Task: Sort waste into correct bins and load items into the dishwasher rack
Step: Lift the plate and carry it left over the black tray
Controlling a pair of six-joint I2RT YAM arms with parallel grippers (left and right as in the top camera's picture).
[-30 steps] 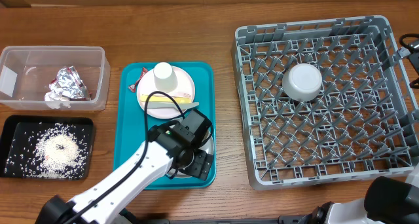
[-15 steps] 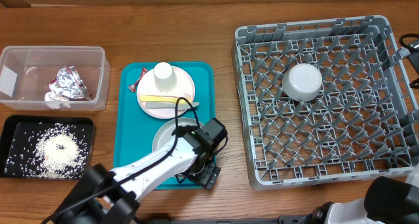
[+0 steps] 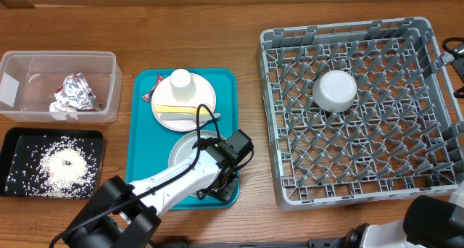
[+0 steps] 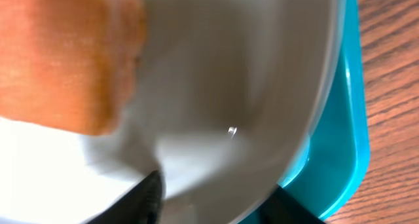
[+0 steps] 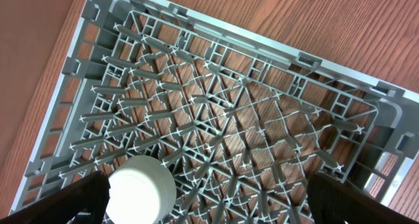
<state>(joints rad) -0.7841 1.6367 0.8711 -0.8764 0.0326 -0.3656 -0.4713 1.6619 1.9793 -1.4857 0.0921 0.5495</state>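
The wooden bench (image 3: pixel 246 59) carries the large square grey plastic rack (image 3: pixel 391 132) on the right, with one round white bowl (image 3: pixel 334 90) upside down among its pegs. The right fingers (image 5: pixel 208 191) hang spread wide and empty above that rack.

The teal serving tray (image 3: pixel 141 154) lies mid-bench. To its left are the clear rectangular plastic tub (image 3: pixel 58 54), holding crumpled silver foil (image 3: pixel 75 92) and a white napkin (image 3: pixel 64 112), and the shallow black tray (image 3: pixel 51 132) of white rice grains (image 3: pixel 65 167).

On the teal tray the grey round plate (image 3: pixel 183 150) sits nearest the robot. Behind it is the pinkish-white plate (image 3: pixel 206 96), bearing a small white cup (image 3: pixel 180 85) and a yellow flat utensil (image 3: pixel 177 108).

The left fingers (image 4: pixel 215 191) straddle the grey plate's rim, one over the plate and one over the tray. I cannot tell whether they are pinching it.

An orange food square (image 4: pixel 65 60) lies on that plate, blurred in the wrist view. The likely trouble is lifting by a thin rim. The plate could tip or slip free, and the square would then slide off onto the tray or ride into the rack.
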